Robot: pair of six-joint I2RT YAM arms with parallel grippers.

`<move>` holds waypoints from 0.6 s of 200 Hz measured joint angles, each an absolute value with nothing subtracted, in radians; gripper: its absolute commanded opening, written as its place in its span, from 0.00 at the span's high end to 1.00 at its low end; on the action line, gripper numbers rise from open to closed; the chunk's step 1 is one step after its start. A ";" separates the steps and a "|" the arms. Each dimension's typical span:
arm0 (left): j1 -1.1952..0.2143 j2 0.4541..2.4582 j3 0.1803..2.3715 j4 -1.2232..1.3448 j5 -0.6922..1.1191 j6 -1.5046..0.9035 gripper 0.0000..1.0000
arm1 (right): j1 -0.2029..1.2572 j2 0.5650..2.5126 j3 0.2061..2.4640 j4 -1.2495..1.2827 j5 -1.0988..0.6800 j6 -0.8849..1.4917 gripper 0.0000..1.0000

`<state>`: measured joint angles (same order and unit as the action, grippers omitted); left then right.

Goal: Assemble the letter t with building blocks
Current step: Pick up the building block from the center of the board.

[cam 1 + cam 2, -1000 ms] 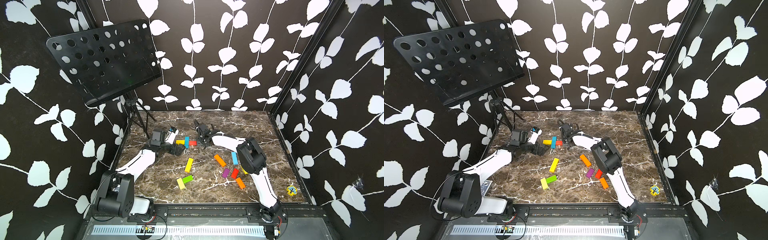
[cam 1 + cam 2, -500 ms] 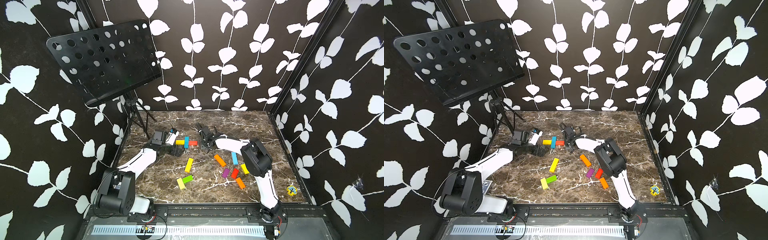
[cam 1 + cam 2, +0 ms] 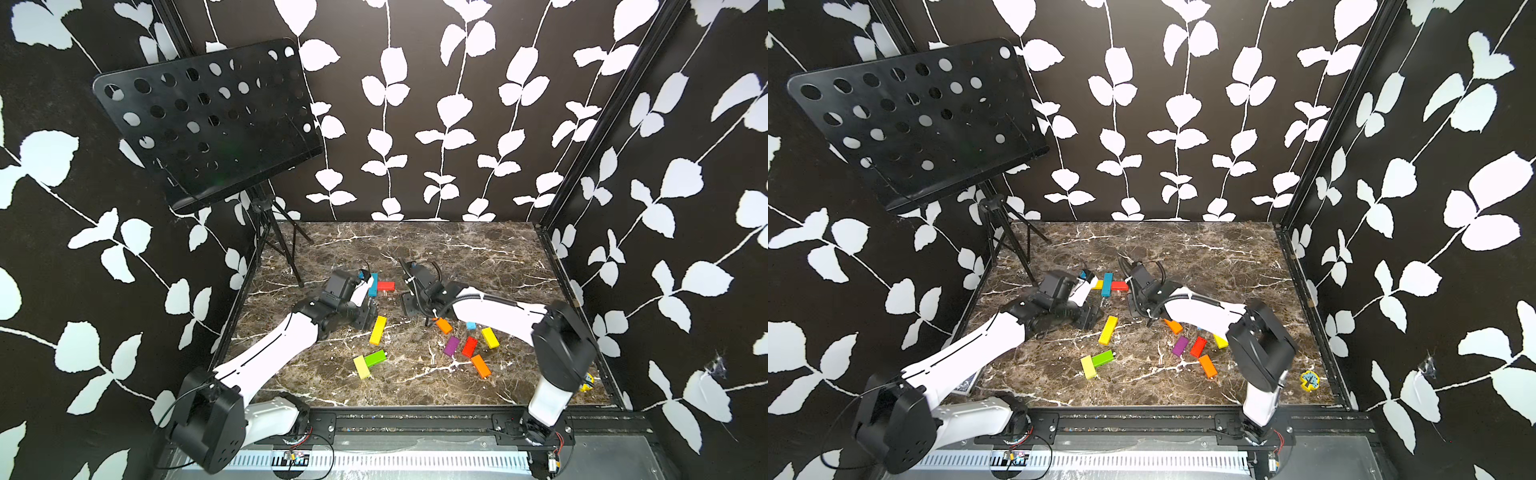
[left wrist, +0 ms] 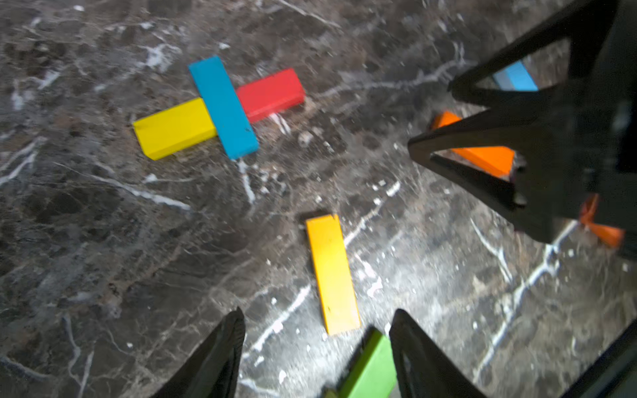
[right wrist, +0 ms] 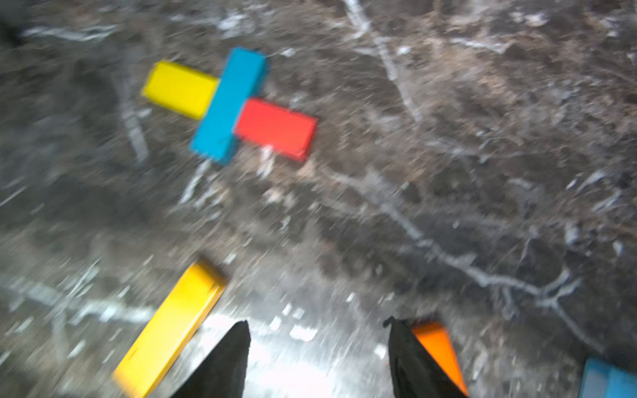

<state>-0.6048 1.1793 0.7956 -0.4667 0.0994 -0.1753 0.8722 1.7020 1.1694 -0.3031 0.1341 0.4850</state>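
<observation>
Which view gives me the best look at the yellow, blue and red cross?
The left wrist view: the cross is sharp, whole and unobstructed. The right wrist view shows it whole but motion-blurred. In both top views it is tiny, with the left arm covering much of its yellow end.

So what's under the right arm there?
An orange block and the end of a light blue block poke out from under the right arm; the rest of the blue one is covered.
</observation>
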 measured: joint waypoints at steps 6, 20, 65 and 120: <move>-0.633 1.169 0.788 -0.482 0.084 -0.203 0.34 | 0.890 1.678 1.145 -0.296 0.135 0.486 0.27; -0.691 1.155 0.775 -0.513 0.046 -0.268 0.37 | 0.931 1.637 1.092 -0.282 0.143 0.485 0.22; -0.843 1.123 0.714 -0.581 -0.067 -0.496 0.51 | 1.063 1.547 0.944 -0.264 0.200 0.513 0.21; -0.905 1.015 0.549 -0.593 -0.090 -0.700 0.52 | 1.139 1.441 0.779 -0.208 0.266 0.598 0.20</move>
